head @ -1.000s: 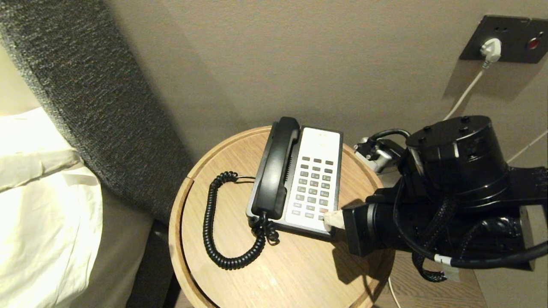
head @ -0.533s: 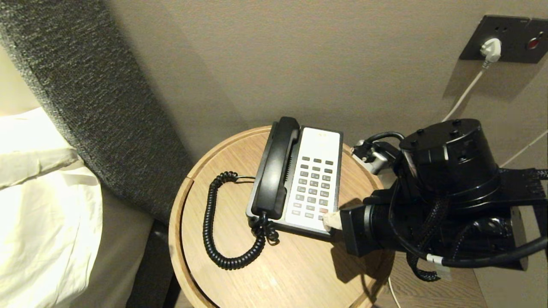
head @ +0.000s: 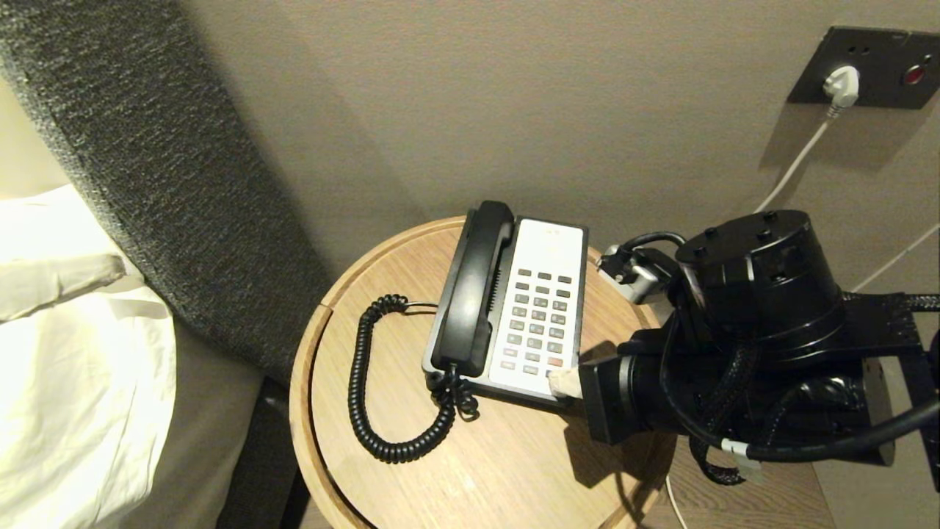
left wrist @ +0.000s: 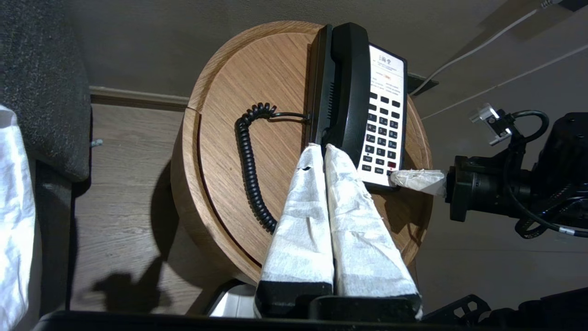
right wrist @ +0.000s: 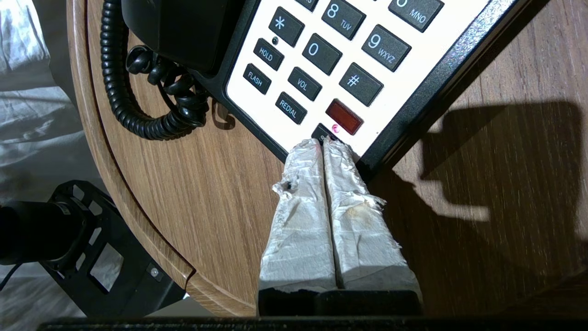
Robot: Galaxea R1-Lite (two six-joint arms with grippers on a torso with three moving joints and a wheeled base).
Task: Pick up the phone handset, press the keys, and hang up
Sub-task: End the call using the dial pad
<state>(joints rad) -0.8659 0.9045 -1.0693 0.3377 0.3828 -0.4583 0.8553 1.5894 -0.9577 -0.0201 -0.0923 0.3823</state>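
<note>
I am pressing keys now: my right gripper [right wrist: 324, 143], tips together, pokes a near key by the red button [right wrist: 344, 116]. The handset [head: 474, 286] sits hung up. Next I lift away gently.

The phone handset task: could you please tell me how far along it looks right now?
Whether the phone handset was ever lifted cannot be told; it lies in the cradle of the phone base. In hand: the right pincer, shut, has its tips at the bottom key under the red key. The left pincer, also shut, hovers well away from the handset. Any lifting and hanging up would be left.
</note>
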